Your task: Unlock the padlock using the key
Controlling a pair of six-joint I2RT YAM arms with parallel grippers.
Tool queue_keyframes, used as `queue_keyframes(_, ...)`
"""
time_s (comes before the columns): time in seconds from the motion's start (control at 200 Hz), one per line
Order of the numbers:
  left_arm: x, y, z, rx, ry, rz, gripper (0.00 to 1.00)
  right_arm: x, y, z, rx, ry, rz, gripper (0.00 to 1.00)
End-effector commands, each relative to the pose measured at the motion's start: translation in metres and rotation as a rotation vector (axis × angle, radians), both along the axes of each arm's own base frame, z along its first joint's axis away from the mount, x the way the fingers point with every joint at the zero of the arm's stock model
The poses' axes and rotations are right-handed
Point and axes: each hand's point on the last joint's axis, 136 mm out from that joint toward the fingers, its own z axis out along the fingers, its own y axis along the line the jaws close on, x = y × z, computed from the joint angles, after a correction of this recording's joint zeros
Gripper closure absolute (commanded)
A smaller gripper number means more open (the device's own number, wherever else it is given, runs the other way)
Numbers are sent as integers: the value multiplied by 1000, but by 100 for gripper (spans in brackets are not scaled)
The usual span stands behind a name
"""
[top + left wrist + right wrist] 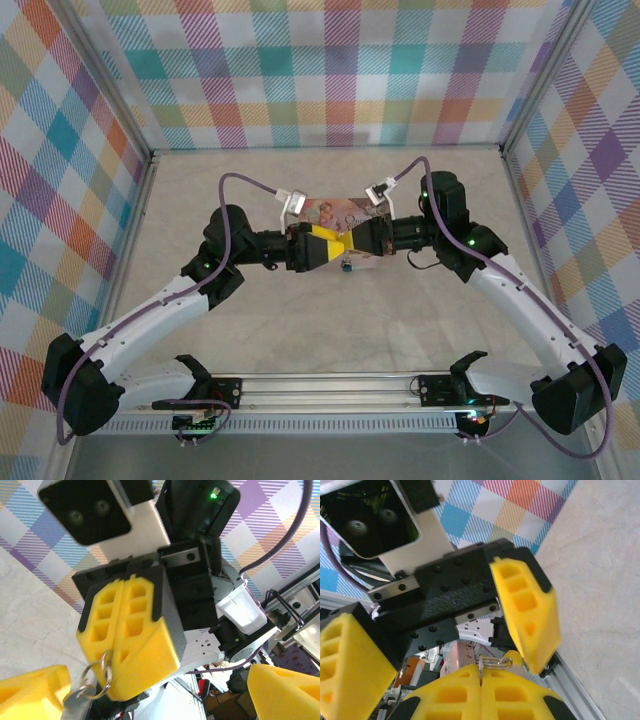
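Centre frame, we see right gripper (112, 680) clamped on key ring (95, 677), left gripper (155, 692) spread apart, padlock (347, 265) just beneath.

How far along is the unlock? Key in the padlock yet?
Done: right gripper is shut on the key ring, with a grey piece, likely the key, on it. In hand: left gripper is open, fingers straddling the right's, gripping nothing. Left: padlock sits just below the grippers in the top view; no insertion visible, shackle too small to tell.
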Motion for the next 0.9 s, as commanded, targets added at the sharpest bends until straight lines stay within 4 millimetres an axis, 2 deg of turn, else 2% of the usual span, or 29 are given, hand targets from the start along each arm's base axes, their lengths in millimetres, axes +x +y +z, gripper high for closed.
queue_keyframes(0.0, -5, -1, -3, 6, -14, -20, 8, -5, -2, 29, 65, -74, 24, 94)
queue_keyframes(0.28, -11, 2, 2, -10, -29, -34, 30, 2, -5, 30, 70, -88, -10, 95)
queue_keyframes(0.32, -11, 2, 1, -9, -31, -31, 30, 2, -5, 32, 76, -90, -11, 95)
queue_keyframes(0.415, -10, 2, -1, -4, -25, -23, 19, 3, -5, 35, 88, -88, -3, 95)
queue_keyframes(0.51, -9, 2, -2, -5, -26, -21, 19, 3, -4, 36, 91, -83, 1, 95)
queue_keyframes(0.62, -10, 3, 1, -12, -35, -18, 29, 3, -4, 34, 90, -74, 3, 94)
queue_keyframes(0.755, -9, 2, -1, -8, -29, -15, 50, 3, -5, 34, 92, -75, -6, 95)
queue_keyframes(0.85, -9, 3, -2, -2, -26, -11, 58, 4, -6, 36, 94, -80, -12, 95)
queue_keyframes(0.895, -9, 3, -3, 2, -26, -7, 59, 3, -6, 37, 96, -83, -12, 94)
